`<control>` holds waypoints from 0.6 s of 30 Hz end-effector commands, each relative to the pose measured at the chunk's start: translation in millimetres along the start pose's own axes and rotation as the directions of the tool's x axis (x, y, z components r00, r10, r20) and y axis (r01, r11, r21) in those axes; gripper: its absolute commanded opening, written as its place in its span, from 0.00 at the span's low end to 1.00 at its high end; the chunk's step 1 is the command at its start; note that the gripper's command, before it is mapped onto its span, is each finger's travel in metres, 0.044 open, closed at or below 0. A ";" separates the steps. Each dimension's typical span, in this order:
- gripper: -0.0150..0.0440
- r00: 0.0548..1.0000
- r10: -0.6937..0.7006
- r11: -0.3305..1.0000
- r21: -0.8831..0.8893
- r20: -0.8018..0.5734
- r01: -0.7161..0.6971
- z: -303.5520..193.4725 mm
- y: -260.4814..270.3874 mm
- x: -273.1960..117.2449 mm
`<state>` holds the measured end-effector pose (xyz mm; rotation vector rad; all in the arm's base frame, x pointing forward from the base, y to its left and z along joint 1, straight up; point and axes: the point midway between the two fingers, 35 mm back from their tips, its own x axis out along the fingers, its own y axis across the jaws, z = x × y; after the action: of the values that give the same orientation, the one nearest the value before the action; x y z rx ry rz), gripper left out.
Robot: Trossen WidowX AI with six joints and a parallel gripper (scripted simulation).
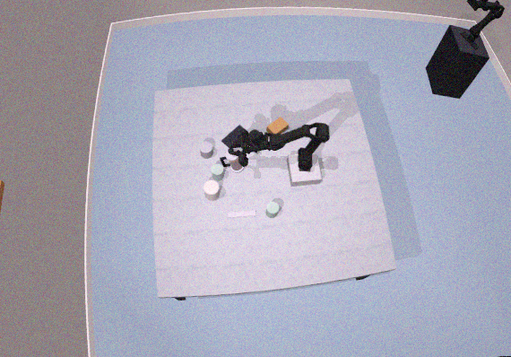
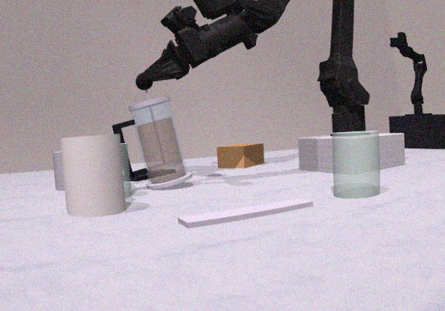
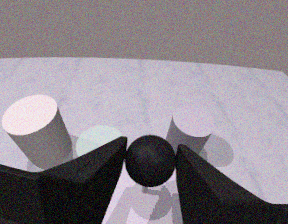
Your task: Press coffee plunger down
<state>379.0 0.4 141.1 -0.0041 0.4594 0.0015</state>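
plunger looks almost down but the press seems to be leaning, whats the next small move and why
Probably ease off the push and re-centre before pressing further. The gripper is shut on the plunger knob, with only a short bit of rod showing above the lid, but the coffee press is tilted, one edge of its base lifted off the table. More sideways force would likely tip it.
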 end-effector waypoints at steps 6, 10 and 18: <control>0.46 0.999 -0.001 1.000 0.003 -0.038 0.001 -8.8 0.1 4.4; 0.46 0.999 -0.001 1.000 0.003 -0.038 0.001 -8.2 0.1 4.9; 0.46 0.999 -0.001 1.000 0.003 -0.038 0.001 -7.3 0.2 5.7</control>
<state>381.2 0.6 138.3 -0.0044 0.4751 0.0014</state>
